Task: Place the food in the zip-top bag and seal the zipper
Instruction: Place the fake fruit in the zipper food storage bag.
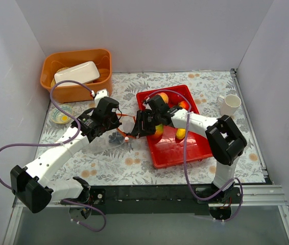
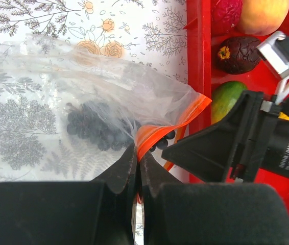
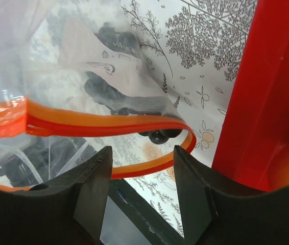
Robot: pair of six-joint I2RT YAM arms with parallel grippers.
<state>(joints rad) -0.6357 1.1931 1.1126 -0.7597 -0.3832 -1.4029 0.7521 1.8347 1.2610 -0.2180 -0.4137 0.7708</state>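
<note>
Left gripper [image 2: 138,150]: fingers clenched together on the orange-red zipper [image 2: 185,115], pinching it near the middle of the mouth edge.

Right gripper [image 3: 142,153]: fingers spread apart, nothing clamped. The lower lip of the zipper loops across the gap between them; contact cannot be told.

Zip-top bag [image 2: 42,92]: lies on the floral cloth [image 1: 134,87] just left of the red tray [image 2: 198,76], between the two grippers, mouth facing the tray and partly agape.

Grape bunch [image 2: 96,127]: inside the bag, close behind the zipper.

Tray contents: peach-orange ball [image 2: 262,15], red ball [image 2: 225,13], dark red ball [image 2: 239,53], mango [image 2: 225,97].

Far left: orange basin [image 1: 78,76]. Right of the tray: white cup [image 1: 230,104].
</note>
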